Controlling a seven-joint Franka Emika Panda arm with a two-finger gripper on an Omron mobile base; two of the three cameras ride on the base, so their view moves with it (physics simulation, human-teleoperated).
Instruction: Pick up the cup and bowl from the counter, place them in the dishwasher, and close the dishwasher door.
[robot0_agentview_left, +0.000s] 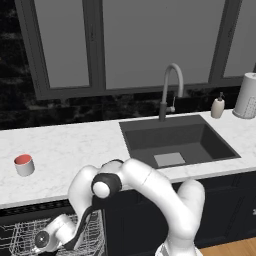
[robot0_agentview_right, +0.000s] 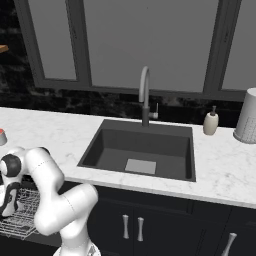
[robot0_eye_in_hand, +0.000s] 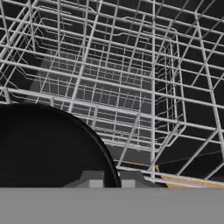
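The white cup (robot0_agentview_left: 23, 165) with its red inside stands on the marble counter (robot0_agentview_left: 75, 145) at the left, and shows at the left edge (robot0_agentview_right: 1, 136) from the other side. The dishwasher (robot0_agentview_left: 35, 207) below it is open, its white wire rack (robot0_agentview_left: 17, 235) pulled out. My arm reaches down over the rack. In the hand view the gripper (robot0_eye_in_hand: 111, 178) is shut on the rim of the glossy black bowl (robot0_eye_in_hand: 48, 148), which hangs just above the rack wires (robot0_eye_in_hand: 131, 87). The dishwasher door is partly in view beneath the rack.
A dark inset sink (robot0_agentview_left: 175, 142) with a grey faucet (robot0_agentview_left: 170, 85) lies right of the arm. A beige soap bottle (robot0_agentview_left: 217, 107) and a tall white perforated cylinder (robot0_agentview_left: 247, 96) stand at the counter's far right. Dark cabinets (robot0_agentview_right: 165, 220) run below the sink.
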